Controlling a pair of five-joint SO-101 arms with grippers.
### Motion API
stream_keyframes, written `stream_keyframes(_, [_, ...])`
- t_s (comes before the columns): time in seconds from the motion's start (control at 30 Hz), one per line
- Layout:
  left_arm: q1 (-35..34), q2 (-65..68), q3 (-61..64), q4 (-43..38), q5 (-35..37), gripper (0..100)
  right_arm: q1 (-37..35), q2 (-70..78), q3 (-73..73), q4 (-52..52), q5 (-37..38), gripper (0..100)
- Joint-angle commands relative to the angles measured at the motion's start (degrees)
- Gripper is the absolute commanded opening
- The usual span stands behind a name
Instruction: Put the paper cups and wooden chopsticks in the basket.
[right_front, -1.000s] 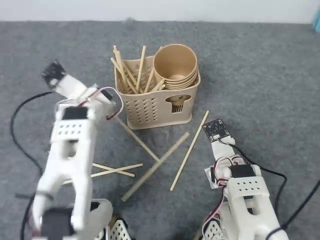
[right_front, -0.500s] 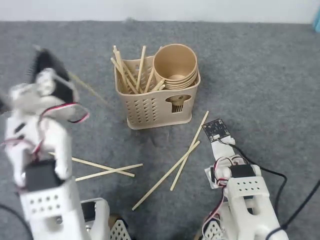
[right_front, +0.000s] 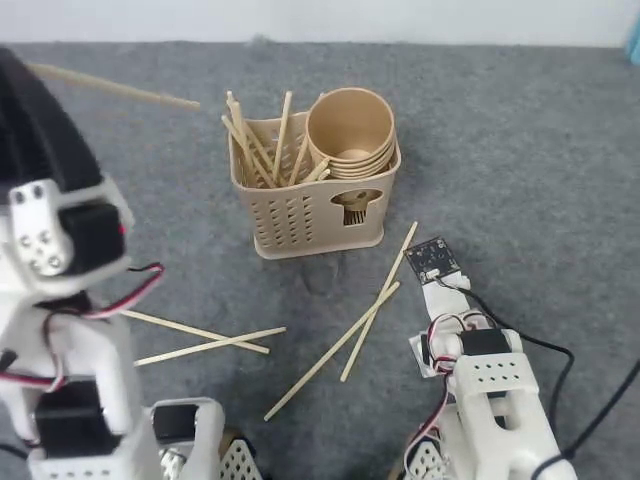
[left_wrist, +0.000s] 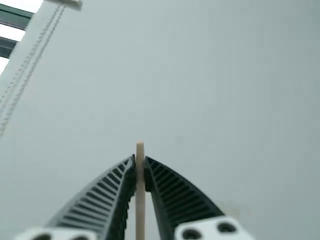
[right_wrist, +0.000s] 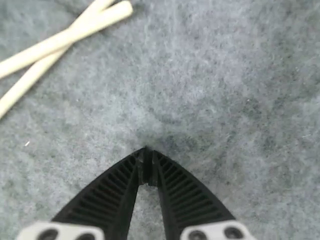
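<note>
Left gripper (left_wrist: 140, 161) sits higher than before; I log fingers clamped on one chopstick (right_front: 115, 88), tip near basket (right_front: 310, 212). Right gripper (right_wrist: 146, 154) is pinched closed, empty.

Grey felt mat (right_front: 560, 140), pale wall (right_front: 400, 20) behind

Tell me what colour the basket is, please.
Beige basket, with rows of small holes in its walls; the high view shows it best.
</note>
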Motion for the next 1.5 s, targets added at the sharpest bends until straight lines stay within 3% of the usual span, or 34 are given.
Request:
stream_keyframes(0.0, [7.3, 0.2, -2.2, 0.5, -0.6, 1, -0.4, -0.6, -0.5, 1.0, 0.3, 0.8])
stream_keyframes(0.13, [10.6, 0.3, -1.4, 9.7, -0.7, 1, -0.4, -0.6, -0.5, 1.0, 0.3, 0.8])
stream_keyframes(0.3, [11.9, 0.3, 5.9, 10.4, -0.8, 1, -0.4, -0.6, -0.5, 1.0, 0.4, 0.8])
stream_keyframes(0.53, [11.4, 0.3, 16.0, -2.5, -0.8, 1, -0.4, -0.6, -0.4, 1.0, 0.5, 0.8])
stream_keyframes(0.77, [11.4, 0.1, 17.9, 0.4, -0.9, 1, -0.4, -0.6, -0.4, 1.0, 0.5, 0.8])
stream_keyframes(1.0, [11.4, 0.2, 15.3, -2.5, -0.6, 15, -0.4, -0.6, -0.4, 1.0, 0.5, 0.8])
stream_keyframes(1.23, [11.3, 0.2, 12.4, -2.1, -0.6, 15, -0.4, -0.6, -0.4, 1.0, 0.5, 0.8])
stream_keyframes(1.37, [8.0, -0.4, 13.5, 5.5, -0.6, 15, -0.4, -0.6, -0.4, 1.0, 0.5, 0.8])
stream_keyframes(1.47, [4.2, -0.4, 13.4, 18.8, 1.4, 15, -0.4, -0.6, -0.4, 1.0, 0.5, 0.8])
